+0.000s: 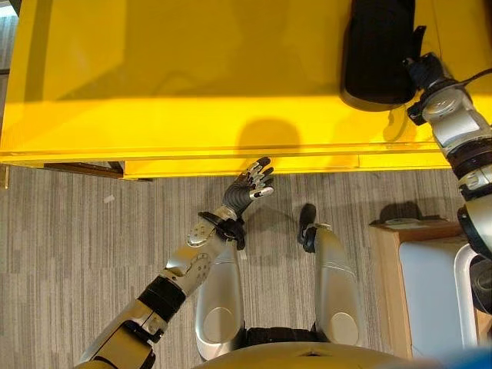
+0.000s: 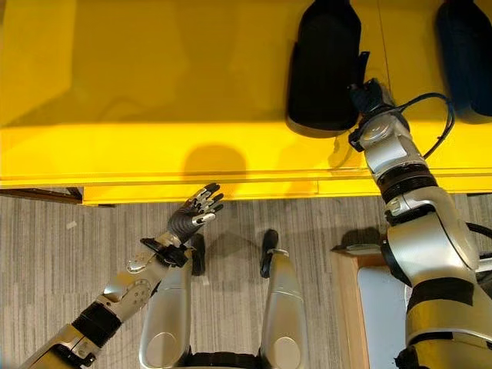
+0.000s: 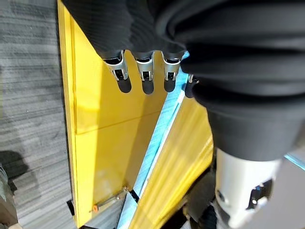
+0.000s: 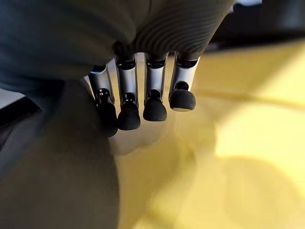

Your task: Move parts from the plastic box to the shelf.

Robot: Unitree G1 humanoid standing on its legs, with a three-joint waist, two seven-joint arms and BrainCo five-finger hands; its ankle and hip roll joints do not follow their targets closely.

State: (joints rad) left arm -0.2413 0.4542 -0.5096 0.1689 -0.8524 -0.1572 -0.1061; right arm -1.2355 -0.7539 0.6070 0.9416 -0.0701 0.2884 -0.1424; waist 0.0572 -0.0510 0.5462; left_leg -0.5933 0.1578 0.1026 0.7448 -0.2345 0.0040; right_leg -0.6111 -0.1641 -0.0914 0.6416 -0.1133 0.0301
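Observation:
A black part (image 1: 378,50) lies on the yellow shelf (image 1: 154,77) at the far right. My right hand (image 2: 367,96) rests at that part's right side. In the right wrist view its fingers (image 4: 155,95) hang straight over the yellow surface, with the dark part (image 4: 47,157) beside them and held. A second black part (image 2: 465,54) lies further right on the shelf. My left hand (image 1: 250,188) is open, fingers spread, above the floor just before the shelf's front edge, and it is empty. The left wrist view shows its fingers (image 3: 143,71) pointing at the shelf's yellow side (image 3: 105,133).
A pale plastic box (image 1: 430,284) stands on a wooden stand (image 1: 384,254) at the lower right, beside my right arm. Grey carpet (image 1: 77,254) runs along the front of the shelf. The left half of the shelf top is bare yellow.

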